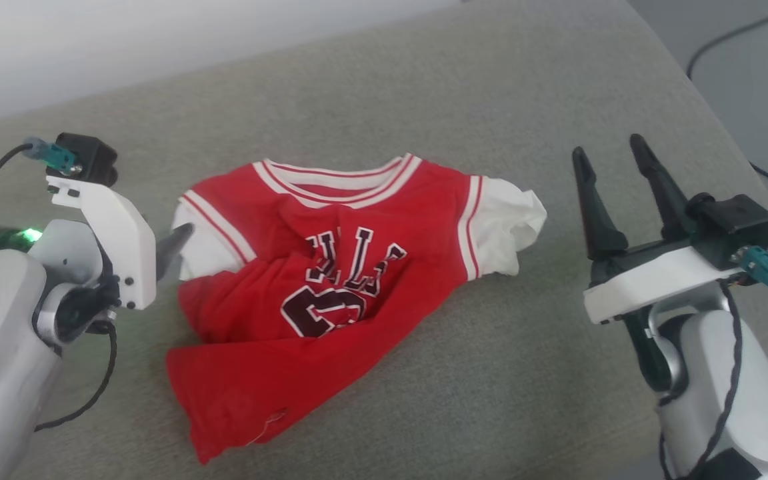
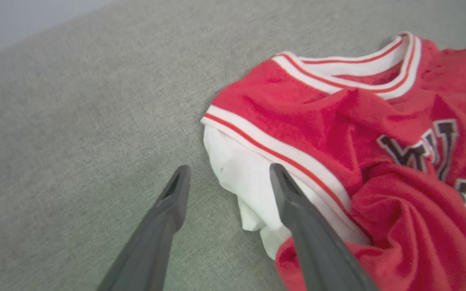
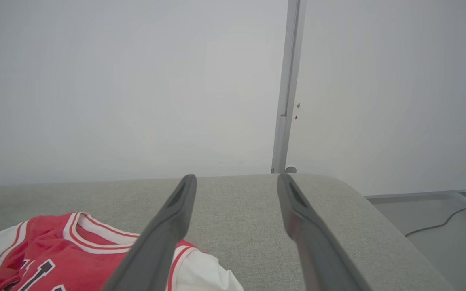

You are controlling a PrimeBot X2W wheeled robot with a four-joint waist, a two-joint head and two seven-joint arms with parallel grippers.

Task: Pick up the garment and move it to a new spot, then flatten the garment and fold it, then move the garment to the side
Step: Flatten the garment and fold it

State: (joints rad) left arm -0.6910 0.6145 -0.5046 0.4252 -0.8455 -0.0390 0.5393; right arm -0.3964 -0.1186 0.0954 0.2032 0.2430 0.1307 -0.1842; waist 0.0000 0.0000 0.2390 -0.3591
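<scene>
Left gripper (image 2: 229, 169) rising from 6 o'clock, jaws spread wide, holding nothing; dark fingers (image 2: 156, 234) pointing toward 12 o'clock. Finger at 7 o'clock over bare grey fabric surface (image 2: 75, 121); finger at 5 o'clock overlapping garment (image 2: 330, 117), tip at edge of white sleeve (image 2: 233, 161), contact unclear. Garment red, crumpled, spread from 1 to 5 o'clock. Striped collar (image 2: 358, 68) at 1 o'clock. Dark white-outlined lettering (image 2: 431, 145) at 3 o'clock, partly lost in folds. Red-and-white trim (image 2: 281, 151) between sleeve and red body. Pale wall (image 2: 10, 20) in 10 o'clock corner
</scene>
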